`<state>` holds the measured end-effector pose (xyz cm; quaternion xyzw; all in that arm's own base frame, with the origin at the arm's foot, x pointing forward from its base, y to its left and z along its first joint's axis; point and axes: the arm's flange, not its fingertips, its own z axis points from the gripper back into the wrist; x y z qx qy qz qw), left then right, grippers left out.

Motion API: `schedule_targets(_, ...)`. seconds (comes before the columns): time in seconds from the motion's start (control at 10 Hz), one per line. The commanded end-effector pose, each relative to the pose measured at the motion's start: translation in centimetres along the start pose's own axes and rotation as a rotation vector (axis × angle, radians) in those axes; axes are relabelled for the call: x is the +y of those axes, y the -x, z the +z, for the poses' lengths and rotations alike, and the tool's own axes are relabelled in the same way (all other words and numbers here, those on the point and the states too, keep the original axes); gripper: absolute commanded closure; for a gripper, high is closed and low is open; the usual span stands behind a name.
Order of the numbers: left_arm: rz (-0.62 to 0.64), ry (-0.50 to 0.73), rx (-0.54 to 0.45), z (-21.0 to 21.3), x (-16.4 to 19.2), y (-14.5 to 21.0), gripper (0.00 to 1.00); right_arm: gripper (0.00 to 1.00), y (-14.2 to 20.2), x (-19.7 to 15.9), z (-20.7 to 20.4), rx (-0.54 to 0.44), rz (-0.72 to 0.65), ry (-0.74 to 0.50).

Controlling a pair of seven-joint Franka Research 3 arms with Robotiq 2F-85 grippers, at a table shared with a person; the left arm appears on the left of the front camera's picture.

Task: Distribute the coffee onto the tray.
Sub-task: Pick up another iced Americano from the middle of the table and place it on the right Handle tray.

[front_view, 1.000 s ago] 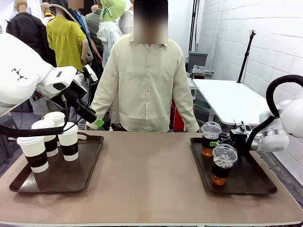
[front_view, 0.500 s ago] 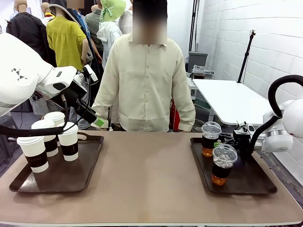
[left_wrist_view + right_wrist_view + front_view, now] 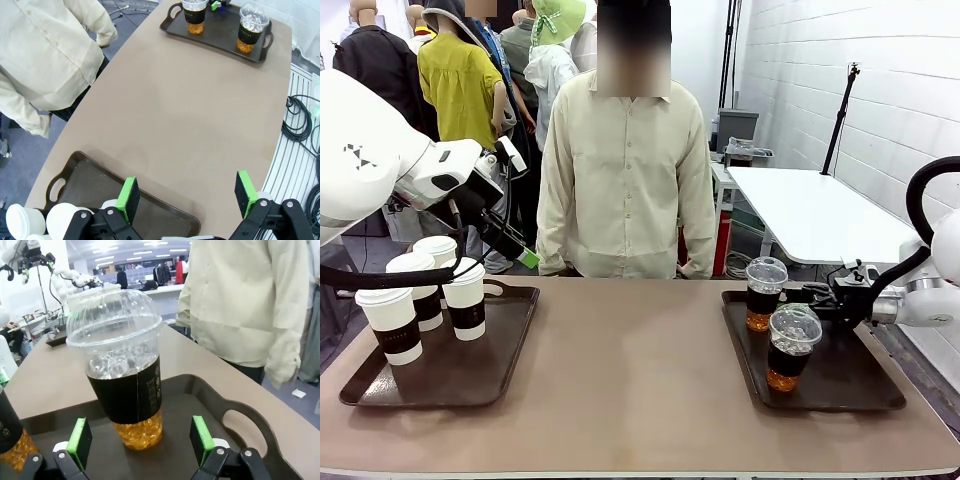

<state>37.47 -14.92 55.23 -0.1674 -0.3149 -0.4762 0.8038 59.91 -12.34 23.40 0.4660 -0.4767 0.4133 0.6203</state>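
Across the brown table [image 3: 630, 370], I'm holding my left gripper [image 3: 525, 258] spread above the paper cups [image 3: 465, 298] on the left tray [image 3: 510, 345]; my right gripper [image 3: 137, 442] is sitting spread behind the iced cups [image 3: 765, 293] on the right tray [image 3: 850, 385].

The right gripper [image 3: 815, 294] has drawn back from the far dome-lidded cup [image 3: 765, 293] toward the right edge of the right tray [image 3: 880, 385], its jaws now spread and clear of the cup. The person [image 3: 625, 170] has drawn both arms in to hang at the sides.
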Motion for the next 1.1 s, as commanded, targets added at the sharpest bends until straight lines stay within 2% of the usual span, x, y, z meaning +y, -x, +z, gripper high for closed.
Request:
schedule_targets(0.0,-0.004,0.007,-0.006,-0.1,0.2,0.1,0.00,0.00,-0.2,1.3,0.2,0.029,-0.009,0.019)
schedule_targets(0.1,-0.004,0.007,-0.006,-0.1,0.2,0.1,0.00,0.00,0.0,0.0,0.0,0.000,0.000,0.000)
schedule_targets(1.0,-0.004,0.007,-0.006,-0.1,0.2,0.1,0.00,0.00,0.0,0.0,0.0,0.000,0.000,0.000)
